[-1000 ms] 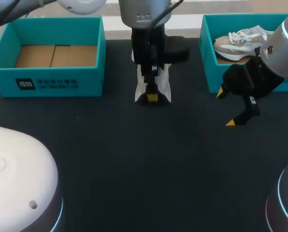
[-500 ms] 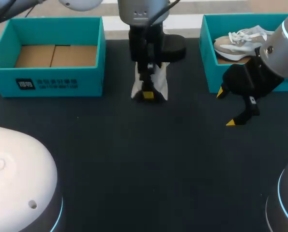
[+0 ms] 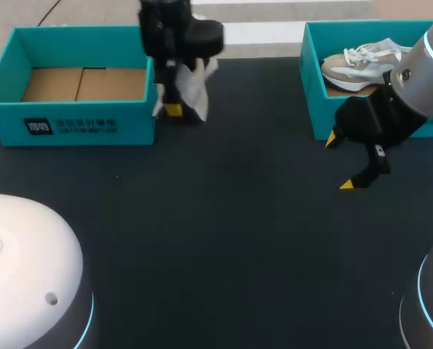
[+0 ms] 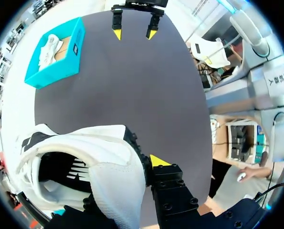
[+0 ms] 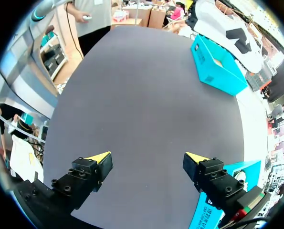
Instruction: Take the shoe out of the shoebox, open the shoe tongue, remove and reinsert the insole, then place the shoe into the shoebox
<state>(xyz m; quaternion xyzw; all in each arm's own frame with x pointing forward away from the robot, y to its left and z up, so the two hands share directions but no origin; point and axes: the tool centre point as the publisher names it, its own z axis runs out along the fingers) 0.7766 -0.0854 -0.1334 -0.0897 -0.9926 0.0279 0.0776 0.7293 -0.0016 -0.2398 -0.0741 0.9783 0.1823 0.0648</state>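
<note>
My left gripper (image 3: 173, 109) is shut on a white shoe with black marks (image 3: 191, 87), hanging by the right wall of the left teal shoebox (image 3: 70, 125), whose cardboard floor is bare. In the left wrist view the white shoe (image 4: 99, 162) fills the space at the gripper (image 4: 134, 164); one yellow fingertip (image 4: 158, 161) shows and the other is hidden behind the shoe. My right gripper (image 3: 345, 161) hangs open with nothing in it, in front of the right teal shoebox (image 3: 314, 116), which holds a beige shoe (image 3: 362, 62). In the right wrist view the gripper (image 5: 147, 157) stands wide over bare table.
The dark table (image 3: 223, 240) stretches between the two boxes. In the right wrist view the left shoebox (image 5: 218, 67) lies far ahead, with the white shoe (image 5: 227, 28) above it. My right gripper (image 4: 134, 31) and the right shoebox (image 4: 56, 55) show far ahead in the left wrist view.
My left arm has carried the white shoe from the table's back middle leftward and back, up to the left shoebox's right wall. The right arm has not moved.
</note>
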